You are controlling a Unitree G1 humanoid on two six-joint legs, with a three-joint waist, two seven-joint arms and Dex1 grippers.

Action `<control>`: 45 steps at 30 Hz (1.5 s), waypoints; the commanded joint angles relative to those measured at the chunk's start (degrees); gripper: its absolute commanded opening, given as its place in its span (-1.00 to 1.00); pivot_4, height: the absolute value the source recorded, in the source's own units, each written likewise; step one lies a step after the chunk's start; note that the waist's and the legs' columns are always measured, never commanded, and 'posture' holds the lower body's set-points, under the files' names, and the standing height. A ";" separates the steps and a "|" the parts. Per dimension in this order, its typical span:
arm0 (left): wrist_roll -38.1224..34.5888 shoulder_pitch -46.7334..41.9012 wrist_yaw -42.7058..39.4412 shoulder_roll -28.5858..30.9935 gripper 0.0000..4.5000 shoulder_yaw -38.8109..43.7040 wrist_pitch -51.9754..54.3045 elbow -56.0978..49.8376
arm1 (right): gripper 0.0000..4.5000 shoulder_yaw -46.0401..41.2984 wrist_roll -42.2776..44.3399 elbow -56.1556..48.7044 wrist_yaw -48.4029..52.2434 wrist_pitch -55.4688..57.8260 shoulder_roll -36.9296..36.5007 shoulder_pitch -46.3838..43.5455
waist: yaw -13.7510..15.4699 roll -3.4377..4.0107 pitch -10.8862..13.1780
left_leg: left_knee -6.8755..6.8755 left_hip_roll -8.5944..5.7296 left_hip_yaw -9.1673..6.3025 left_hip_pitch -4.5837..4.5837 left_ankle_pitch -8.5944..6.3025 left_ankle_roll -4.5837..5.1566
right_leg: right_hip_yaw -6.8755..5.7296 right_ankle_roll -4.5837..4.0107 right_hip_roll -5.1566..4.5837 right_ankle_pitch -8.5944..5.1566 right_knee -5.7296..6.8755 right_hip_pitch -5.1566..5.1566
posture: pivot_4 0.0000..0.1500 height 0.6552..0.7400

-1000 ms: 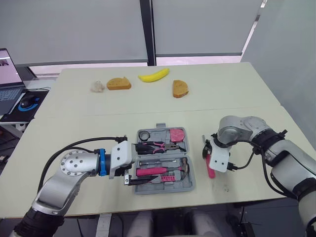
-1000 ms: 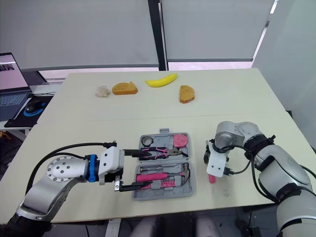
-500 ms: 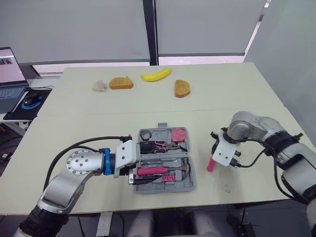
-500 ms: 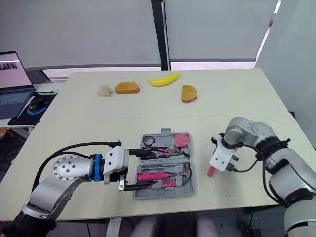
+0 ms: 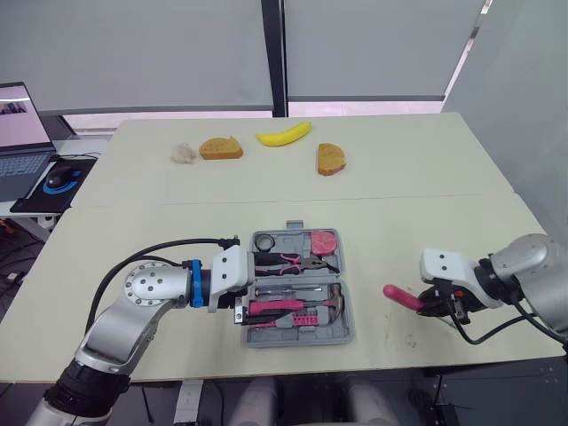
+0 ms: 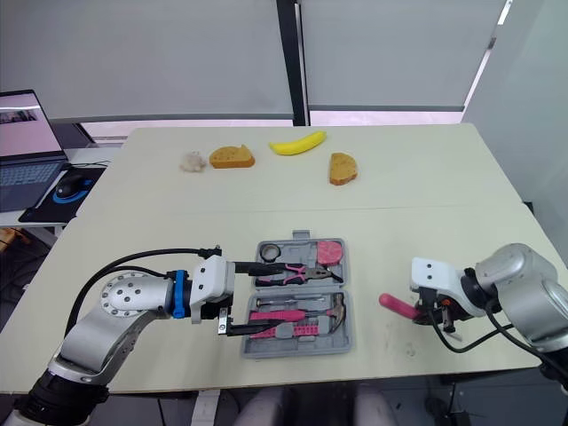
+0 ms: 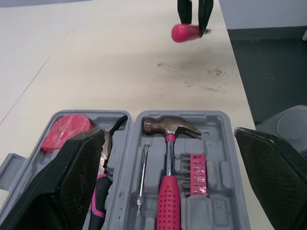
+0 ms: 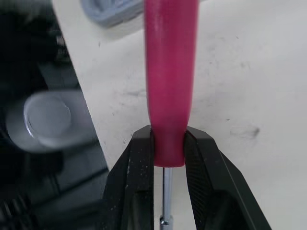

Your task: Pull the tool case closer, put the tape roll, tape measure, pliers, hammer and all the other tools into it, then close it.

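We clamp the pink screwdriver (image 5: 401, 296) in our right gripper (image 8: 168, 136), beside the tool case (image 5: 348, 318); our left gripper (image 5: 255, 291) spreads its 2 fingers over it.

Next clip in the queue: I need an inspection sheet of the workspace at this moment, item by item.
Surface: beige table, faint scuffs near the right side.
Job's things: tool case open and flat; tape roll, tape measure, pliers and hammer lie inside; screwdriver outside, apart from the case.
Clutter: banana, bread slice, second bread slice, small pale lump at the far side.
Grippers: left gripper open at the case's left edge; right gripper shut on the screwdriver's handle.
Cables: black cable loops from the left arm.
Surroundings: laptop and mouse left of the table; window blinds behind.
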 commanded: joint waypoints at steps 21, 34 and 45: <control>0.28 -1.67 -1.49 -1.10 1.00 -0.72 -1.37 -0.04 | -0.73 -11.06 -0.75 6.39 -53.07 12.91 38.03 -0.11 | -0.55 -0.03 -0.03 | -0.04 -0.05 0.01 0.04 0.01 -0.01 | 0.01 0.02 0.02 0.01 0.05 -0.01 | 1.00 1.00; 0.68 -0.58 -1.65 -0.94 1.00 -0.04 -2.26 0.41 | 0.65 -8.87 2.53 1.13 -55.39 5.55 36.60 4.22 | -1.27 -0.02 -0.04 | -0.04 -0.05 0.00 0.04 0.01 0.00 | 0.01 0.02 0.03 0.01 0.09 -0.02 | 1.00 1.00; 1.19 0.98 -1.33 -1.35 1.00 0.05 -5.14 1.81 | 0.99 -7.88 0.31 2.36 -55.99 -29.09 34.20 19.34 | -1.28 -0.03 -0.04 | -0.05 -0.02 0.01 0.07 0.00 0.00 | 0.00 0.04 0.04 0.00 0.08 0.00 | 1.00 1.00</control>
